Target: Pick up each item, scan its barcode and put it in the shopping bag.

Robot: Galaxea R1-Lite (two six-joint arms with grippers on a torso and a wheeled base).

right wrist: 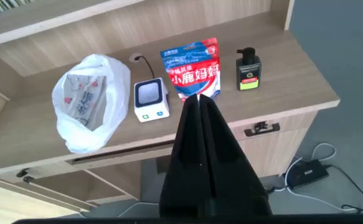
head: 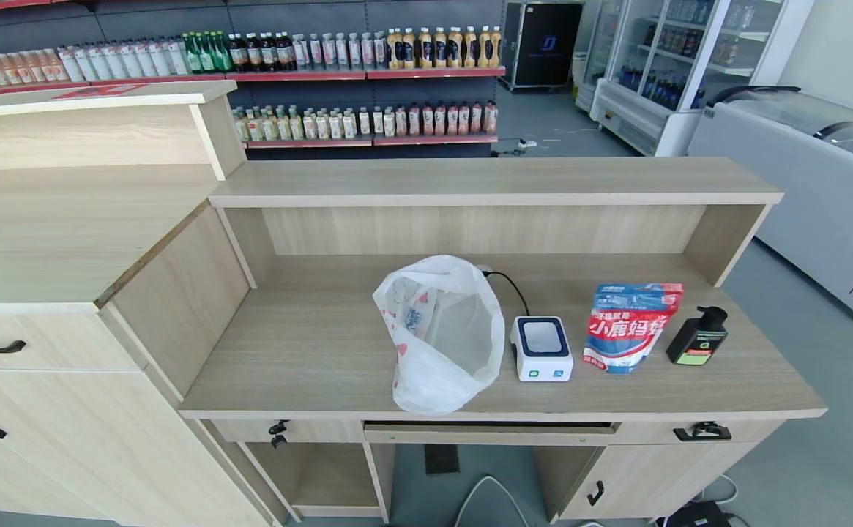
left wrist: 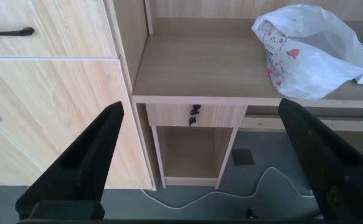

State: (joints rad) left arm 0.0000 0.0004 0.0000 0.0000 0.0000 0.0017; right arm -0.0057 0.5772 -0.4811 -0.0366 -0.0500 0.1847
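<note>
One bag (head: pixel 441 333), one scanner (head: pixel 541 348), one pouch (head: pixel 630 326) and one pump bottle (head: pixel 698 337) are sitting in a row on the worktop (head: pixel 302 359). The left claw (left wrist: pixel 201 112) is hanging wide open and holding nothing, out in front of the worktop's edge, with the bag beyond it. The right claw (right wrist: pixel 200 106) is pressing closed on nothing, its tip pointing at the pouch. The bag is reaching the front edge, and the bottle is standing near the right end.
</note>
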